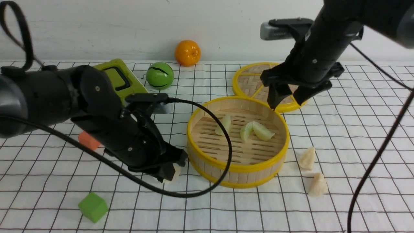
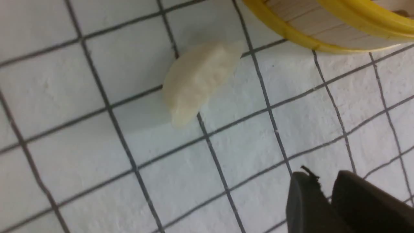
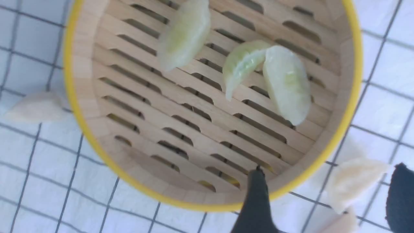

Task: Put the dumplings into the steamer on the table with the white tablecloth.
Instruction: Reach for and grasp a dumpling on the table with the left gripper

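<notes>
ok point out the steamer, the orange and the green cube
steamer [image 1: 242, 177], front view, front wooden wall
orange [image 1: 187, 52], front view, middle
green cube [image 1: 93, 207], front view, middle

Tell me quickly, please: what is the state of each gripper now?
Left gripper: closed, holding nothing; a white dumpling lies beside it on the cloth.
Right gripper: open, empty, above the steamer.

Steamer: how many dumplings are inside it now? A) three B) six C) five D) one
A: three pale green dumplings lie on the slatted floor of the steamer, while the cream dumplings sit outside it on the white tablecloth.
</notes>
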`<move>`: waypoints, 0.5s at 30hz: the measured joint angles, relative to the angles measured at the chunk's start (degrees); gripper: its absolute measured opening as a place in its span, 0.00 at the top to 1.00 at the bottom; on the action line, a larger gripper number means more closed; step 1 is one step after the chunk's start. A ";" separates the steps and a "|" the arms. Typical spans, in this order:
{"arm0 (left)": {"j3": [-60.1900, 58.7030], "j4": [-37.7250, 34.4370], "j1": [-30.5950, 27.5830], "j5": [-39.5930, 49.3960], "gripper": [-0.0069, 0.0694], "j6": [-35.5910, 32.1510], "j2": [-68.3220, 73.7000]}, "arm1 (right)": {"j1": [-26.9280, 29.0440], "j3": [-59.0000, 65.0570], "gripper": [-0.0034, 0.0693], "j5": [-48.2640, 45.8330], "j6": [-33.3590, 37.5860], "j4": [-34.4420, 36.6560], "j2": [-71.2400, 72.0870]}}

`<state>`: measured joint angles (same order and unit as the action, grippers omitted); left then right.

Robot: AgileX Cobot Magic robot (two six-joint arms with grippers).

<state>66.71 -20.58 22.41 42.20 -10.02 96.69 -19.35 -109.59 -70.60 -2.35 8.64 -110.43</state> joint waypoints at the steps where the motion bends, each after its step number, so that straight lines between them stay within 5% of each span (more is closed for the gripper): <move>1: 1.84 2.68 0.67 0.00 0.63 -0.45 1.67 | 0.00 0.26 0.28 -0.11 1.42 0.00 1.92; 7: 8.74 12.27 0.89 -0.52 0.32 -0.98 8.29 | 0.00 7.76 0.41 -0.60 5.82 0.00 9.56; 12: 10.61 13.57 0.89 -0.65 0.30 -7.15 12.36 | 0.00 13.70 0.50 -0.65 6.92 0.00 11.40; 15: 10.61 12.77 0.89 -0.58 0.36 -14.82 15.05 | 0.00 18.08 0.57 1.44 7.29 0.06 11.47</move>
<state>77.32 -7.81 23.30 41.62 -24.85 111.74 -19.35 -91.51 -69.16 4.95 8.70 -98.96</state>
